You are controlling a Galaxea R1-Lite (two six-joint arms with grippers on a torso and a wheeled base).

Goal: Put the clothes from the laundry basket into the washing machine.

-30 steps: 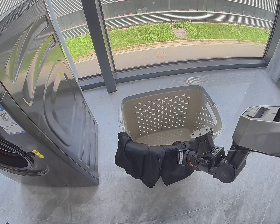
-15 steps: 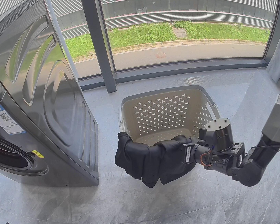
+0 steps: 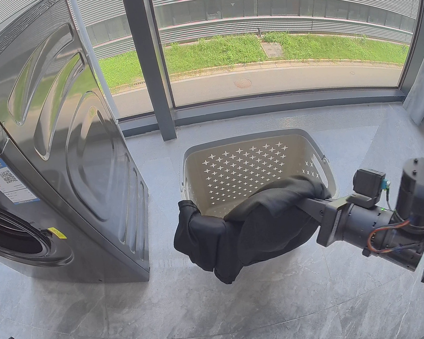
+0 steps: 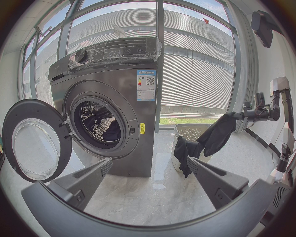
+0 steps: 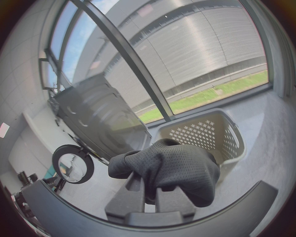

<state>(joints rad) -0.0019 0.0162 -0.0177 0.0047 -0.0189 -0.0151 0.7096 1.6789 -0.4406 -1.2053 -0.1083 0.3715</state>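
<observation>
I have the right gripper (image 3: pixel 312 208) clenched on one end of a black garment (image 3: pixel 254 226). The cloth is bunched over and between its fingers (image 5: pixel 171 200), so their tips are buried in fabric in the right wrist view. The pinch sits by the near right corner of the laundry basket (image 3: pixel 249 139). From there the garment's long axis runs across the basket's near side toward the washing machine (image 3: pixel 67 147), sloping down from the gripper to the near left corner of the rim. It lies draped over that corner, and its free end hangs outside the basket, pointing at the floor (image 3: pixel 191 312); I cannot tell whether it touches. The washing machine stands just to the left of the basket with its door (image 4: pixel 34 145) swung wide open and the drum mouth facing my left gripper (image 4: pixel 148 160). That gripper sits low on my left, jaws spread wide and holding nothing, well apart from the garment.
</observation>
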